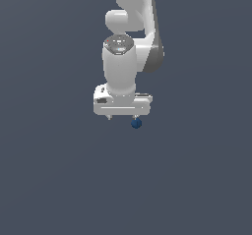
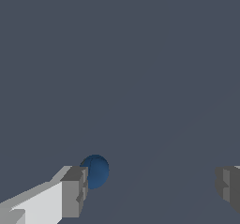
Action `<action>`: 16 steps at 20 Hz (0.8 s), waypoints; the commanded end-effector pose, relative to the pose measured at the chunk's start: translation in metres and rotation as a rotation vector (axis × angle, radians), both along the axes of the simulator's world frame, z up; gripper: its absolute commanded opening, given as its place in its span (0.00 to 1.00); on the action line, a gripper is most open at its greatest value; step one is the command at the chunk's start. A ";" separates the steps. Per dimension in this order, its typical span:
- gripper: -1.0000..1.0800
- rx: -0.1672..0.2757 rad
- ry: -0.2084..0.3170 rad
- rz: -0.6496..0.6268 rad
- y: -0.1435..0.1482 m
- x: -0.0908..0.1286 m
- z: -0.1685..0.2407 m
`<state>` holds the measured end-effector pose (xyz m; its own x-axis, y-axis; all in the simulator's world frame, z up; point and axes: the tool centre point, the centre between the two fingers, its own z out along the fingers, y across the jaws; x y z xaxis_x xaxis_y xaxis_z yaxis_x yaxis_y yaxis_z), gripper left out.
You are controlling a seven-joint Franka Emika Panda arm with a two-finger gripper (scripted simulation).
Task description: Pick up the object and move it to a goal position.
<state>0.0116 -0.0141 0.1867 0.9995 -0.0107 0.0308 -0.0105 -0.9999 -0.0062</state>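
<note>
The object, a tiny dark blue ball [image 1: 136, 123], sits on the dark grey floor just below the white gripper [image 1: 123, 116], under the finger on the exterior view's right. In the wrist view the ball [image 2: 96, 171] lies right beside one grey fingertip [image 2: 75, 191], which hides a small part of it. The other fingertip [image 2: 229, 187] is far across from it. The gripper [image 2: 152, 186] is open wide and holds nothing. I cannot tell whether the ball touches the near finger.
The white arm [image 1: 129, 37] rises above the gripper toward the top of the exterior view. The plain dark grey floor [image 1: 59, 180] fills everything else in both views.
</note>
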 end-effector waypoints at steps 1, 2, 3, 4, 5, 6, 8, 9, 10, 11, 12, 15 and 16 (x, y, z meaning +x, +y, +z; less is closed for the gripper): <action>0.96 0.000 0.000 0.000 0.000 0.000 0.000; 0.96 0.000 0.000 0.001 0.000 0.000 0.000; 0.96 0.000 0.000 0.002 0.001 0.000 0.000; 0.96 0.000 0.000 0.005 0.002 0.000 -0.001; 0.96 0.000 0.000 0.009 0.003 0.000 -0.002; 0.96 0.001 0.000 0.013 0.005 0.000 -0.003; 0.96 0.002 0.000 0.023 0.008 0.000 -0.004; 0.96 0.002 0.000 0.026 0.009 0.001 -0.004; 0.96 0.002 -0.001 0.027 0.010 0.001 -0.004; 0.96 0.002 -0.001 0.027 0.010 0.002 -0.004; 0.96 0.003 -0.001 0.027 0.010 0.002 -0.003; 0.96 0.003 -0.001 0.027 0.009 0.002 -0.003; 0.96 0.003 -0.001 0.029 0.010 0.001 -0.004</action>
